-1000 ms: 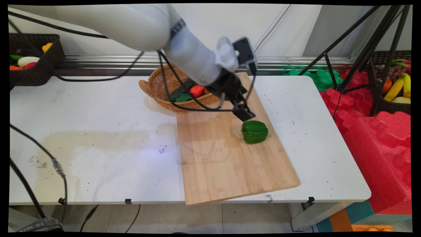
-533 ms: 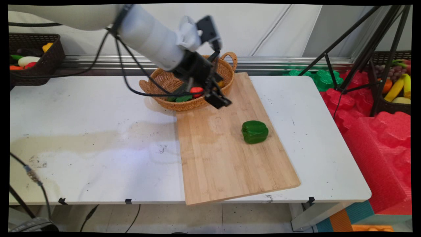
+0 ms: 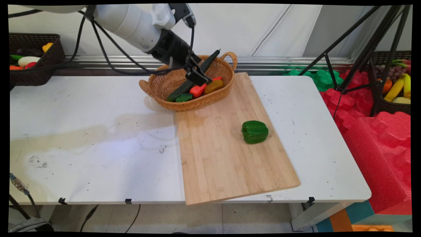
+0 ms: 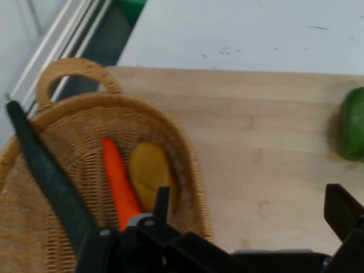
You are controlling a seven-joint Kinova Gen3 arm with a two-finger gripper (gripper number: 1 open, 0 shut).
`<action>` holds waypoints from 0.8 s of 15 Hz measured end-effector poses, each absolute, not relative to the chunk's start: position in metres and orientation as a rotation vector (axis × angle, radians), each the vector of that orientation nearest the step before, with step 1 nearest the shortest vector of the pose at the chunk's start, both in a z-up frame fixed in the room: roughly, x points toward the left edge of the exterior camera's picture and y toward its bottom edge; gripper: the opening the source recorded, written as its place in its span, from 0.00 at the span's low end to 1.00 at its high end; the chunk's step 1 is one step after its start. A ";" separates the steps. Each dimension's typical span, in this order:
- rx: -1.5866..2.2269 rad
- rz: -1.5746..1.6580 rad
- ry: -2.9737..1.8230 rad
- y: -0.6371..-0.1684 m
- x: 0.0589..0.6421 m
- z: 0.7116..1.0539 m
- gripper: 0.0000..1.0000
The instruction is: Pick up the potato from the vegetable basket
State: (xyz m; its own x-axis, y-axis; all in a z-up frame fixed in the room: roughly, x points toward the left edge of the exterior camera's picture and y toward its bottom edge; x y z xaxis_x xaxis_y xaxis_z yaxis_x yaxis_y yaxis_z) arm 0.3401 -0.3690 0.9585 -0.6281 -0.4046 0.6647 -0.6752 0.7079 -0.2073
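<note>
On the white table (image 3: 82,131) a bamboo cutting board (image 3: 227,158) lies at a slant, its near corner jutting past the table's front edge and its far end reaching close to the back edge. A green bell pepper (image 3: 255,131) sits on the board's right half, near the board's right edge, with bare wood all round it; in the hand view it shows at the right margin (image 4: 354,132). A wicker basket (image 3: 158,87) with two loop handles stands at the board's far left corner, its rim touching or overlapping the wood. Inside it lie a long dark green cucumber (image 3: 179,92) leaning up over the far rim, an orange-red carrot (image 3: 199,89), a yellow-brown piece (image 3: 213,86) and a green leafy piece (image 3: 184,97). Behind the table runs a metal rail under a pale wall. A dark basket of toy produce (image 3: 33,59) sits at the far left, and red foam blocks (image 3: 375,131), a black tripod (image 3: 361,49) and another basket of fruit (image 3: 394,89) fill the right side.

The gripper (image 3: 197,76) hangs over the basket's middle, just above the carrot and cucumber. In the hand view its fingers (image 4: 341,213) stand spread wide apart, with nothing between them and touching nothing.

The table's left half is bare but for stains, and the board's near half is open wood.
</note>
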 end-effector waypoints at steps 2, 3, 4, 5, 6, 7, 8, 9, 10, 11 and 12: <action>0.839 0.616 -2.316 -0.381 0.346 0.958 1.00; 0.849 0.624 -2.316 -0.388 0.349 0.957 1.00; 0.858 0.631 -2.317 -0.395 0.351 0.955 1.00; 0.867 0.639 -2.320 -0.403 0.353 0.953 1.00; 0.873 0.643 -2.324 -0.408 0.355 0.951 1.00; 0.879 0.648 -2.330 -0.416 0.356 0.948 1.00; 0.883 0.651 -2.335 -0.421 0.357 0.946 1.00; 0.890 0.653 -2.342 -0.430 0.358 0.942 1.00; 0.894 0.653 -2.347 -0.435 0.358 0.940 1.00; 0.896 0.653 -2.357 -0.443 0.358 0.935 1.00; 0.898 0.651 -2.364 -0.449 0.358 0.932 1.00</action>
State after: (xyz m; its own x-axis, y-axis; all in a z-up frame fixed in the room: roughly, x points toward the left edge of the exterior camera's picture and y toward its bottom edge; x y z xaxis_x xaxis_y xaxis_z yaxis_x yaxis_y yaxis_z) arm 0.3580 -0.4486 0.9324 -0.6424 -0.4539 0.6175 -0.7061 0.6639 -0.2465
